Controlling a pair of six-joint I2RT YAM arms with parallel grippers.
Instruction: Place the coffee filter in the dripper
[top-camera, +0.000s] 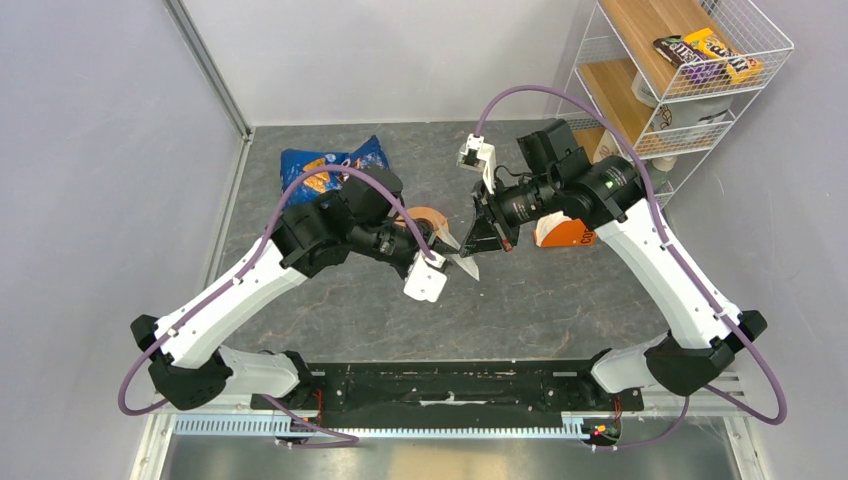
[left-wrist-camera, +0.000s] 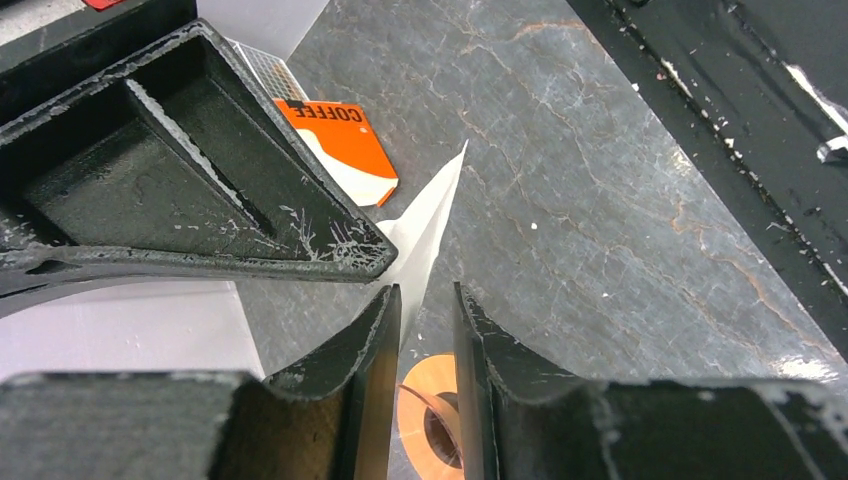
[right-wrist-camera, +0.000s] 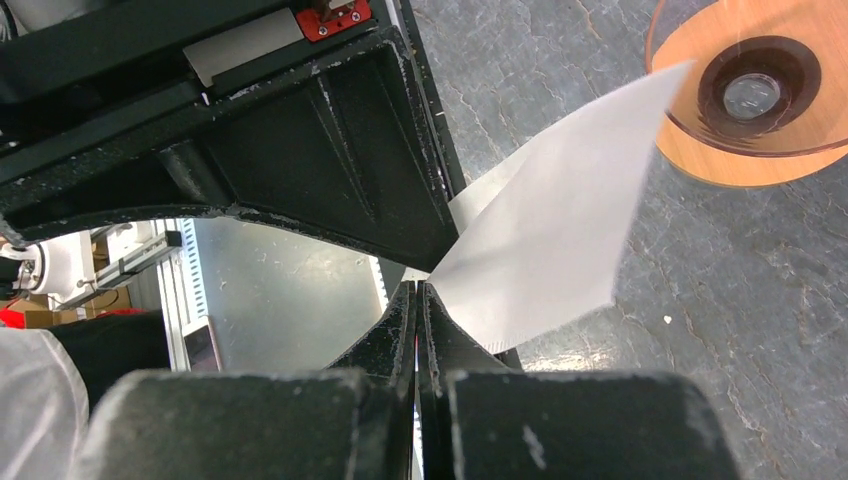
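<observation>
Base rail (top-camera: 450, 385): black, on the near bench edge, both arms rising from it.
Bench (top-camera: 560, 300): dark grey, marbled surface. Bare ground lies between the rail and the fingers. Pale walls close the left side and the rear.
Blue snack bag (top-camera: 330, 165): rear left, behind the left arm.
Left gripper (left-wrist-camera: 425, 305): fingers narrowly apart, an edge of the filter running into the gap. Contact cannot be told.
Dripper (top-camera: 428, 215): orange, standing on the bench, hollow centre up, just behind the left gripper and partly hidden by it.
Coffee filter (right-wrist-camera: 550, 220): flat white paper, held off the bench between the two grippers. Its long axis runs from the pinched corner toward the dripper, and the far corner overlaps the rim in the right wrist view.
Right gripper (right-wrist-camera: 416, 290): fingers closed on a corner of the filter.
Orange-and-white pack (top-camera: 562, 233): lettered "COFFEE", lying under the right forearm.
Wire shelf (top-camera: 690, 80): rear right corner, carrying candy bags.
</observation>
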